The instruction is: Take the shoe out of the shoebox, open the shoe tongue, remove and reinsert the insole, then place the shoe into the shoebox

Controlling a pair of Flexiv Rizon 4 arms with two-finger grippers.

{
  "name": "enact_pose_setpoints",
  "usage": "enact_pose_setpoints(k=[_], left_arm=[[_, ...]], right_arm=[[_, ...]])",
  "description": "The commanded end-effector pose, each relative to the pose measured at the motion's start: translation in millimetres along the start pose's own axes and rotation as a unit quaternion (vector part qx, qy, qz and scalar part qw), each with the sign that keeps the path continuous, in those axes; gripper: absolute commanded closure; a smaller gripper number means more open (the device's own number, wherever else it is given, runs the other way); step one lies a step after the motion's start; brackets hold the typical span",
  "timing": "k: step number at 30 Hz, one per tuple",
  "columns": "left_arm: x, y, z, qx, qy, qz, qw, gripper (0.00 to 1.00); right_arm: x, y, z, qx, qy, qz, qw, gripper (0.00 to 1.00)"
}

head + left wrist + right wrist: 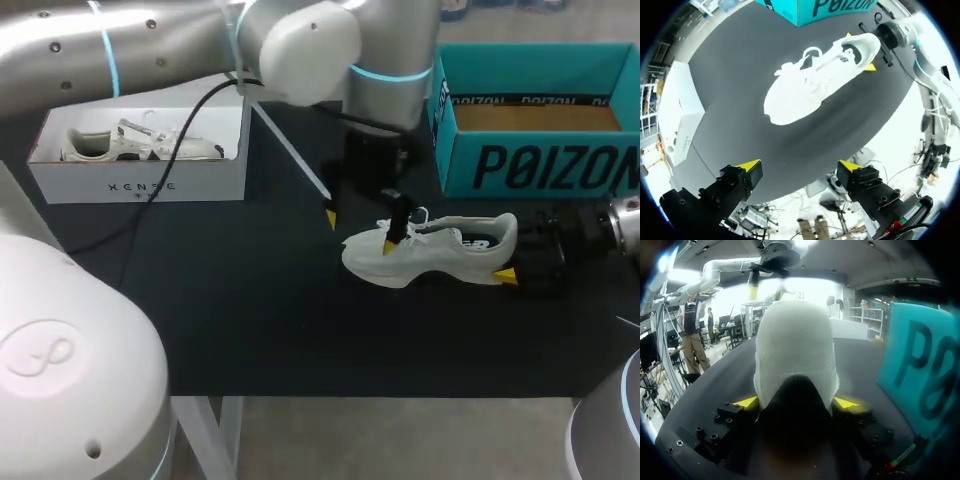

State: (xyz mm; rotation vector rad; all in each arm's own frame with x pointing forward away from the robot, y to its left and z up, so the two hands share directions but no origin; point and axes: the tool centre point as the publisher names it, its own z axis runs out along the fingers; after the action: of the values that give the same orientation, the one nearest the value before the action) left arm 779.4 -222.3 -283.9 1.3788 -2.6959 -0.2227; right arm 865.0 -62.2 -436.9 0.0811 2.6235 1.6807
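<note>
While right gripper pinches its heel, white shoe lies on bench just before teal shoebox | left gripper spread wide, empty | likely light, soft upper; stiff heel holds best.

Head view: illumination is even and moderate. The black table renders matte and dark. The left arm carries soft highlights on its pale housing.

Left wrist view: the white shoe is overexposed at the toe, and surface detail is lost.

Right wrist view: strong backlight comes from overhead. The lower heel of the shoe lies in shade.
</note>
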Motion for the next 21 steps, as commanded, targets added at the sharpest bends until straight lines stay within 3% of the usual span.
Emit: enact_pose_setpoints(k=[1, 16, 21], left_arm=[[31.4, -32, -1, -0.028, -0.019, -0.016, 0.999, 0.0], [58.7, -76, 13, -0.019, -0.031, -0.07, 0.997, 0.0], [67.8, -82, 14, 0.006, -0.046, -0.102, 0.994, 0.0]], right_arm=[[0.6, -3.0, 6, 0.001, -0.002, 0.001, 1.0, 1.0], [0.6, -3.0, 6, 0.001, -0.002, 0.001, 1.0, 1.0], [0.6, -3.0, 6, 0.001, -0.002, 0.001, 1.0, 1.0]])
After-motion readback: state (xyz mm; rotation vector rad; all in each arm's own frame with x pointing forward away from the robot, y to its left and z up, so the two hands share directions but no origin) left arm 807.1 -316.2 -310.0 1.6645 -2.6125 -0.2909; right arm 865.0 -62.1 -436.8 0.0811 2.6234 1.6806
